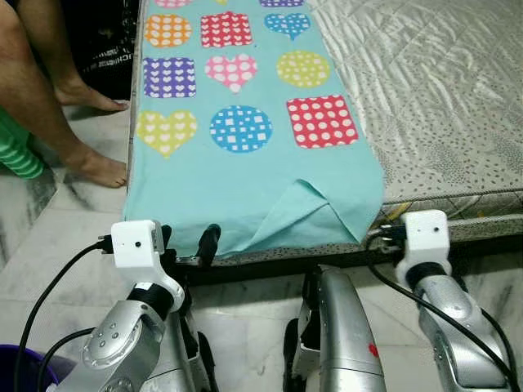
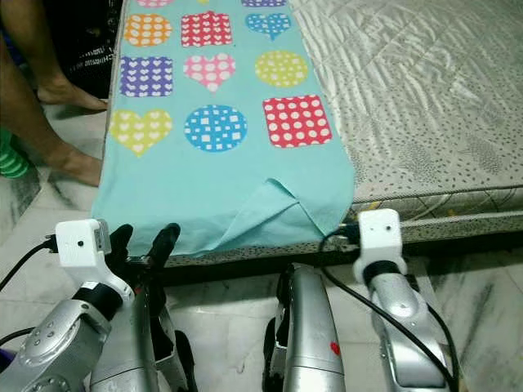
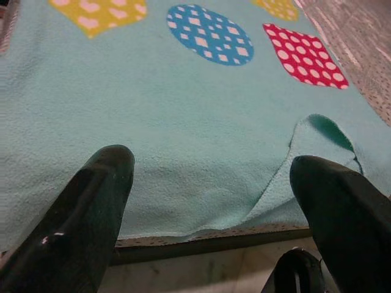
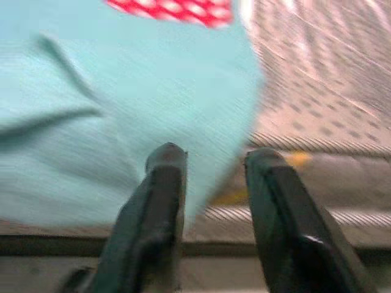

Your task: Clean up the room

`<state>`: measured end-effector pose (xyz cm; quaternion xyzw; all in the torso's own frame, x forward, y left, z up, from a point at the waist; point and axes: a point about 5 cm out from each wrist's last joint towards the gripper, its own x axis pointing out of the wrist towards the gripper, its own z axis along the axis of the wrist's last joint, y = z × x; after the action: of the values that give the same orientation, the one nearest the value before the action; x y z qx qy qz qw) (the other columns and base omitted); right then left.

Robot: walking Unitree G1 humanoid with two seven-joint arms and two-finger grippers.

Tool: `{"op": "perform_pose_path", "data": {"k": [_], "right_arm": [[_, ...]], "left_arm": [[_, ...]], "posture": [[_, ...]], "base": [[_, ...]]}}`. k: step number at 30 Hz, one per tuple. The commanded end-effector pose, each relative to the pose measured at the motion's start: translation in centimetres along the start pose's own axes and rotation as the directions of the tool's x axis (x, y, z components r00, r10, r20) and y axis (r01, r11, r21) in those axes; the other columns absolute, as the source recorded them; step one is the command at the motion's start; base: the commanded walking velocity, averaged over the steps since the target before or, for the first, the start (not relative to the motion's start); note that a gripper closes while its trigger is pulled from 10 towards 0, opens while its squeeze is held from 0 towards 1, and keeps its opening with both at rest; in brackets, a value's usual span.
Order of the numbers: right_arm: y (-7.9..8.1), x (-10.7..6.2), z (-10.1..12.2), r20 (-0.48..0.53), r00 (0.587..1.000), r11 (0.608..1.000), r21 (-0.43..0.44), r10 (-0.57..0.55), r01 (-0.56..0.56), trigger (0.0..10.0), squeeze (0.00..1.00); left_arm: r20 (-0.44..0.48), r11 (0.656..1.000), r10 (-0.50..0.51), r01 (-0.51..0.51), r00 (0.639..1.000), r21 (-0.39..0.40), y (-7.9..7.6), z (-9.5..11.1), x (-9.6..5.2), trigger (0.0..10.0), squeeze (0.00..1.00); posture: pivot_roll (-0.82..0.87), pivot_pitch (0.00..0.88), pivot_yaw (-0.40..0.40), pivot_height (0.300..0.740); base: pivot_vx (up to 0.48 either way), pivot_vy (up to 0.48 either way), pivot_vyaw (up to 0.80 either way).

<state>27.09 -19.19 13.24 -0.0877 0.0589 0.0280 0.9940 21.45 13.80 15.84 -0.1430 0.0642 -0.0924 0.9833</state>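
Matt crinkled cloth sheet (image 1: 245, 196); glossy marble floor (image 1: 73, 245).

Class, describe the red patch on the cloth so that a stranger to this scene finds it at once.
Start at the bed and find the turquoise cloth spread along its left side. In the printed row nearest the foot edge, take the right-hand shape: the red patch. It is a white-dotted square, beside a blue circle and a yellow heart.

The teal patterned sheet (image 1: 245, 175) runs off the top edge, its far end unseen. A person's legs (image 1: 49, 98) are cut off above the shins. The right wrist view is motion-blurred, softening the right gripper (image 4: 211, 177) and the mattress (image 4: 324, 91) edge.
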Motion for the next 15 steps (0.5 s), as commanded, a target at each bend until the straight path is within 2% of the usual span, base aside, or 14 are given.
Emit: {"op": "perform_pose_path", "data": {"k": [1,5,6,8,10,13,15], "right_arm": [[0.8,-0.9,-0.5,-0.028,0.997,0.996,0.049,0.071,-0.069,10.0,1.00],[1.6,-1.4,-0.7,-0.051,0.991,0.988,0.093,0.127,-0.122,10.0,1.00],[2.7,-1.5,-0.6,-0.064,0.982,0.978,0.126,0.176,-0.167,10.0,1.00],[3.1,-1.5,-0.6,-0.068,0.979,0.974,0.135,0.191,-0.180,10.0,1.00],[4.8,-1.2,-0.4,-0.073,0.967,0.958,0.170,0.246,-0.231,10.0,1.00],[5.6,-0.9,-0.3,-0.069,0.963,0.952,0.187,0.259,-0.243,10.0,1.00],[6.9,-0.1,0.0,-0.067,0.963,0.947,0.212,0.260,-0.241,10.0,1.00]], "left_arm": [[-0.019,1.000,0.004,-0.004,1.000,0.006,0.2,-0.3,-0.1,10.0,0.00],[-0.017,1.000,0.004,-0.004,1.000,0.007,0.3,-0.3,0.0,10.0,0.00],[-0.017,1.000,0.002,-0.002,1.000,0.007,0.3,-0.3,0.1,10.0,0.00],[-0.018,1.000,0.001,-0.001,1.000,0.006,0.4,-0.3,0.1,10.0,0.00],[-0.018,1.000,-0.010,0.010,1.000,0.007,0.2,-0.3,0.4,10.0,0.00],[-0.016,1.000,-0.015,0.015,1.000,0.006,0.1,-0.3,0.5,10.0,0.00],[-0.014,1.000,-0.022,0.022,1.000,0.007,0.0,-0.2,0.7,10.0,0.00]], "posture": [[0.06,0.248,-0.028,0.509],[0.06,0.249,-0.026,0.509],[0.05,0.251,-0.021,0.509],[0.05,0.251,-0.021,0.509],[0.05,0.252,-0.017,0.509],[0.05,0.254,-0.015,0.509],[0.05,0.254,-0.015,0.509]], "base": [[0.000,0.000,0.00],[0.000,0.000,0.00],[0.000,0.000,0.00],[0.000,0.000,0.00],[0.000,0.000,0.00],[0.000,0.000,0.00],[0.000,0.000,0.00]]}}
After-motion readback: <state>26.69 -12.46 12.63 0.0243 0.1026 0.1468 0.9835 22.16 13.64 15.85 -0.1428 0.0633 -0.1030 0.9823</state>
